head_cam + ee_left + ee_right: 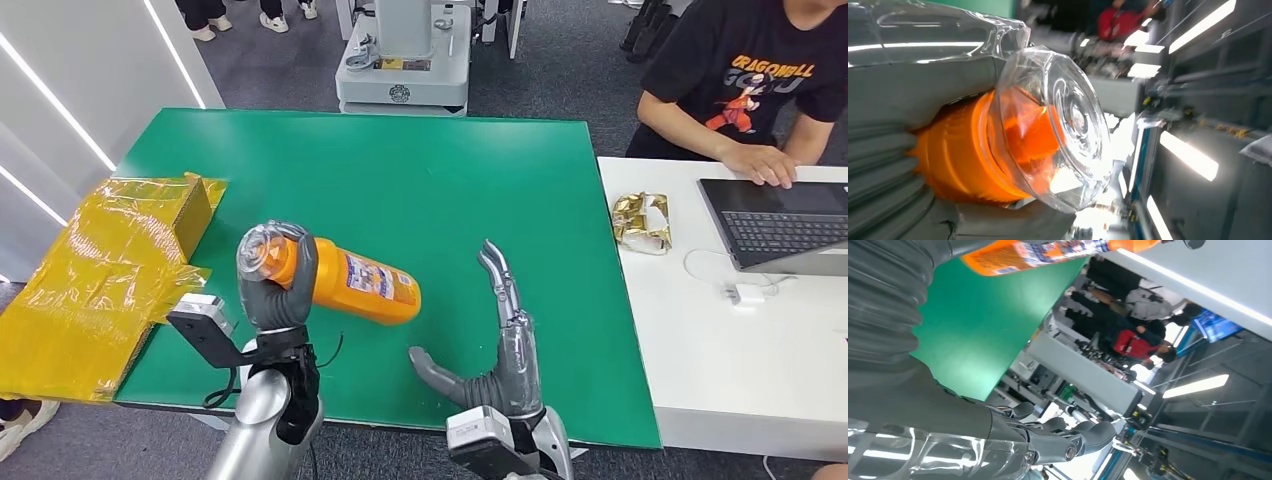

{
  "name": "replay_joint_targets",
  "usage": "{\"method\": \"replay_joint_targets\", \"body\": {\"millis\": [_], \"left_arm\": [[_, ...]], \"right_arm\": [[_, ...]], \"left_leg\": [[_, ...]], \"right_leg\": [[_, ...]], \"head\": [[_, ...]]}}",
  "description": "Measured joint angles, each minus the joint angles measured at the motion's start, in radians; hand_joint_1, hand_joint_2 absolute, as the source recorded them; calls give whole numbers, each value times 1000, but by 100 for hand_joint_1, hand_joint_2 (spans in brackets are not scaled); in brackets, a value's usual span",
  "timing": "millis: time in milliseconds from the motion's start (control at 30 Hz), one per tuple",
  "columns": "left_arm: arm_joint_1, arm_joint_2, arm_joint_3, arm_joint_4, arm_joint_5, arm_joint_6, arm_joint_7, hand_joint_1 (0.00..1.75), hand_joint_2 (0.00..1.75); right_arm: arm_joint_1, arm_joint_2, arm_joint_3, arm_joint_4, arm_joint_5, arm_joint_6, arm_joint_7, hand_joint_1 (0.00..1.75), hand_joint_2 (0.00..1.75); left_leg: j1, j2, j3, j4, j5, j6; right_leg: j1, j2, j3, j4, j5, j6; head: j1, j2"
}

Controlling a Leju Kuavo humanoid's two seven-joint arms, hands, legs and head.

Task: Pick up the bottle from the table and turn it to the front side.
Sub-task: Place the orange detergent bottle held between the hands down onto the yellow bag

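Overhead, the left hand (275, 280) grips the orange bottle (355, 285) near its cap, seemingly lifted off the green counter (400, 180); the right hand (495, 350) hovers nearby, fingers apart. Close up, the clear cap (1058, 130) protrudes past the thumb.

Robotics lab, green table (420, 180), laptop (780, 225)
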Motion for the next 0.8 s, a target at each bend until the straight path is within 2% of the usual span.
{"method": "replay_joint_targets", "body": {"millis": [133, 233, 333, 600, 800], "left_arm": [[-18, 61, 14, -15, -216, 134, 17, 175, 175], [-25, 129, 26, -14, -372, 216, 51, 175, 175], [-38, 205, 43, -1, -457, 264, 73, 175, 175], [-92, 383, 73, 51, -618, 330, 144, 175, 175], [-176, 461, 72, 137, -772, 332, 227, 175, 175]], "right_arm": [[0, 4, 29, -8, -3, -71, -35, 0, 175], [-2, 8, 39, -8, -44, -85, -44, 0, 175], [-2, 9, 43, -8, -80, -87, -62, 0, 175], [-2, 9, 44, -19, -104, -80, -86, 0, 175], [2, 9, 45, -46, -105, -59, -86, 0, 175]], "left_leg": [[0, 1, 0, 0, 0, 0], [0, 1, 0, 0, 0, 0], [0, 1, 0, 0, 0, -1], [0, 1, 0, 0, 1, -1], [0, 1, 0, 0, 1, -1]], "right_leg": [[0, 0, 0, 0, 0, 0], [0, 1, 0, 0, 0, 0], [0, 1, 0, 0, 0, 0], [0, 1, -1, 0, 0, 0], [0, 1, -1, 0, 0, -1]], "head": [[0, 0], [0, 0], [0, 0], [0, 0], [0, 0]]}}
